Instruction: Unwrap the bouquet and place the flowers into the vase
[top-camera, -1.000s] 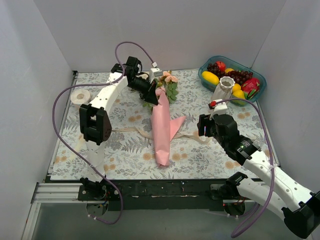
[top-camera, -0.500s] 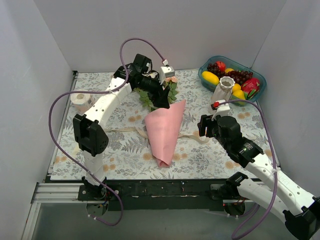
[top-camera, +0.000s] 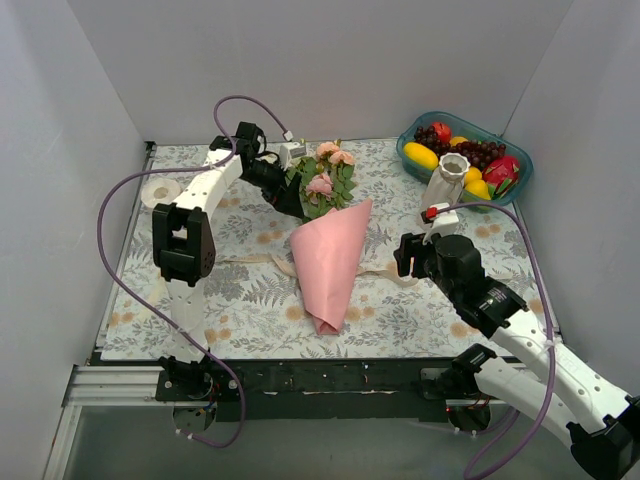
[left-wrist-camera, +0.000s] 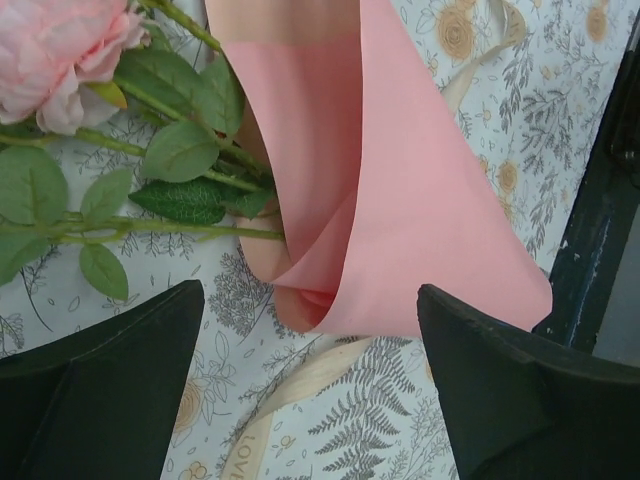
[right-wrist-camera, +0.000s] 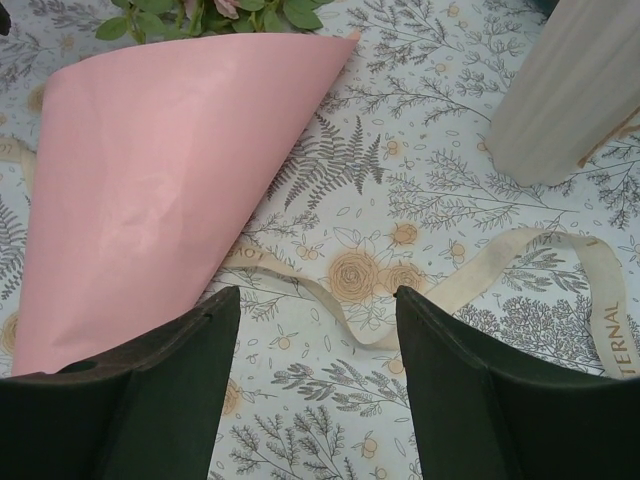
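Observation:
The bouquet's pink paper (top-camera: 328, 260) lies as a loose wide cone in the middle of the table, its mouth toward the back. The flowers (top-camera: 325, 180) lie with pink and peach heads and green leaves spilling from that mouth. The cream ribbon (top-camera: 392, 272) trails flat on the cloth. My left gripper (top-camera: 288, 195) hovers open beside the stems, left of the leaves, holding nothing. In the left wrist view a pink rose (left-wrist-camera: 60, 50) and the paper's (left-wrist-camera: 400, 200) curled edge lie ahead of the open left gripper (left-wrist-camera: 308, 300). My right gripper (right-wrist-camera: 318, 300) is open and empty above the ribbon (right-wrist-camera: 480, 270). The vase (top-camera: 447, 180) stands upright at the back right.
A teal fruit bowl (top-camera: 415, 135) sits behind the vase in the back right corner. A white tape roll (top-camera: 160, 192) lies at the left edge. White walls close in the table on three sides. The vase's body (right-wrist-camera: 580, 90) rises close to the right gripper.
My left gripper has opened and let go of the paper's top, then pulled back to the left. The paper has sprung from a narrow roll into a wide cone. The right arm barely moved.

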